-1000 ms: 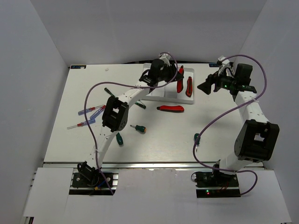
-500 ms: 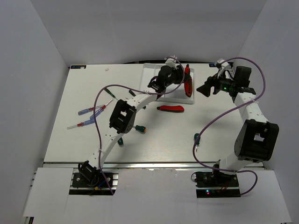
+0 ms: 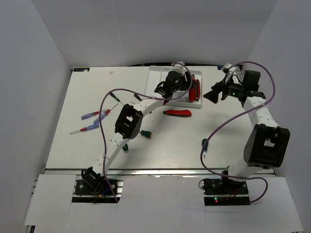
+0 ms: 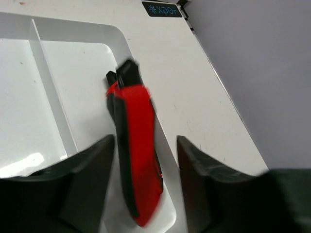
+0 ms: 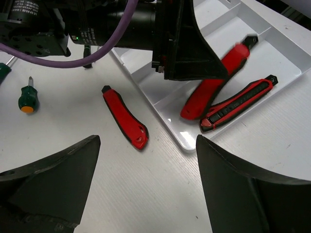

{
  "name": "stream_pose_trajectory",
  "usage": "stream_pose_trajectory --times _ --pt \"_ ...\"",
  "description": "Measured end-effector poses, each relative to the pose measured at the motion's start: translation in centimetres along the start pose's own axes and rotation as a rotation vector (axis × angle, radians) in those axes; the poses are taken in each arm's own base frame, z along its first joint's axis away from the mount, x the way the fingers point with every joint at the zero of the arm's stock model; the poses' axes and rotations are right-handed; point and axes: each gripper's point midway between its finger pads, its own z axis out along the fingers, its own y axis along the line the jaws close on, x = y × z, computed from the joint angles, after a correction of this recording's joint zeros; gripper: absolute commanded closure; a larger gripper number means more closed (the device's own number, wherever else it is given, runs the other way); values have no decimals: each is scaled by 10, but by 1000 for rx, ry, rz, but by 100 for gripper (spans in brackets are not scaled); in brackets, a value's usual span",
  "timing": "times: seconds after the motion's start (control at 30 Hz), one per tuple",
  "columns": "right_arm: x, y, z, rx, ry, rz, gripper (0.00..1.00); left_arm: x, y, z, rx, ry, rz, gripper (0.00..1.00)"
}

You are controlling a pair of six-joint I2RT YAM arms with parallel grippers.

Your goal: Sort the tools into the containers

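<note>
My left gripper (image 3: 184,86) is open over the rightmost compartment of the white tray (image 3: 158,77). A red-and-black utility knife (image 4: 136,145) lies loose between its spread fingers, blurred, touching neither. It shows in the right wrist view (image 5: 214,82) tilted beside a second knife (image 5: 238,104) in the same compartment. A third knife (image 3: 177,113) lies on the table below the tray and shows in the right wrist view (image 5: 124,116). My right gripper (image 3: 212,93) is open and empty, hovering right of the tray (image 5: 282,58).
Green-handled screwdrivers lie on the table (image 3: 145,133) (image 3: 125,145); three show in the right wrist view (image 5: 26,97). Tiny blue/purple- and red-handled screwdrivers (image 3: 92,116) (image 3: 82,129) lie at the left. The left arm and its purple cable span the table's middle.
My left gripper moved down a little over the tray with a red knife and let it go over the rightmost compartment. The right gripper barely moved.
</note>
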Motion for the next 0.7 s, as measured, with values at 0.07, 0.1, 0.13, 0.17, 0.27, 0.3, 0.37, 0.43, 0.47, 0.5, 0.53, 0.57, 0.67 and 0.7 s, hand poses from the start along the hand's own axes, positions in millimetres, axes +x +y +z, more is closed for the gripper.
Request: stream_pose_trajectory --times 0.07,0.1,0.13,0.17,0.27,0.3,0.37,0.43,0.47,0.5,0.53,0.57,0.67,0.7 --pt "1 2 0 -15 2 -13 12 0 0 0 1 -1 5 26" --pt "3 5 0 -26 6 -22 11 0 0 0 0 -1 5 25" --pt "5 9 0 -45 12 -30 10 0 0 0 0 0 5 21" --pt "8 13 1 -67 20 -45 11 0 0 0 -1 1 6 20" --pt "16 25 4 -141 48 -88 11 0 0 -1 -3 5 6 16" --pt "18 29 6 -171 55 -124 11 0 0 -1 -4 8 6 16" --pt "24 40 8 -239 77 -192 10 -2 -2 -4 -5 13 9 15" --pt "32 49 11 -311 97 -298 11 -4 -4 -12 -14 28 10 15" --pt "36 56 11 -353 111 -348 10 -7 -3 -18 -23 36 11 14" --pt "42 63 13 -400 125 -401 11 -11 -5 -25 -29 44 12 14" --pt "46 69 14 -435 135 -439 11 -16 -8 -34 -39 56 11 13" --pt "52 74 14 -467 149 -476 11 -25 -12 -44 -42 61 10 13" --pt "70 92 22 -567 205 -578 11 -59 -20 -82 -63 69 2 12" --pt "75 98 26 -593 226 -623 10 -77 -21 -101 -71 55 -1 11"
